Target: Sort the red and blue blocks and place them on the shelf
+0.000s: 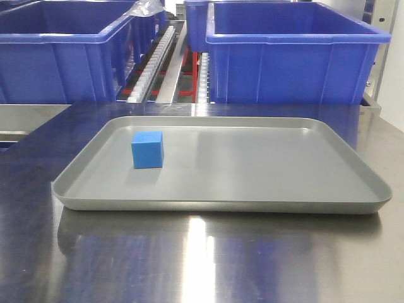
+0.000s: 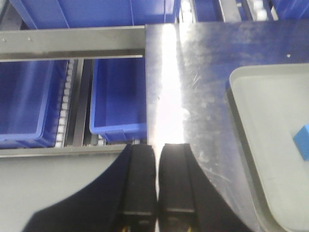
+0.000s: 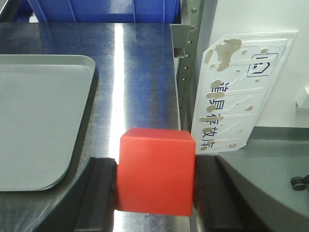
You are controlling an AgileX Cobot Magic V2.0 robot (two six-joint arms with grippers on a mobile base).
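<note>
A sky-blue block (image 1: 148, 149) sits on the left part of the shallow grey tray (image 1: 265, 189); its corner (image 2: 302, 141) shows at the right edge of the left wrist view. My right gripper (image 3: 155, 181) is shut on the red block (image 3: 155, 170), held above the steel tabletop just right of the tray (image 3: 34, 121). My left gripper (image 2: 158, 159) is shut and empty, hanging over the tabletop's left edge, left of the tray (image 2: 270, 130). The shelf (image 1: 165, 63) with white roller tracks stands behind the table; its grey rail (image 2: 72, 41) crosses the left wrist view.
Big dark-blue bins (image 1: 63, 53) (image 1: 293, 53) stand on the shelf behind the tray; others (image 2: 120, 96) lie on a lower tier. The shiny steel tabletop (image 1: 202, 259) ends at a perforated upright (image 3: 186, 87) with a white labelled panel (image 3: 239, 92) beside it.
</note>
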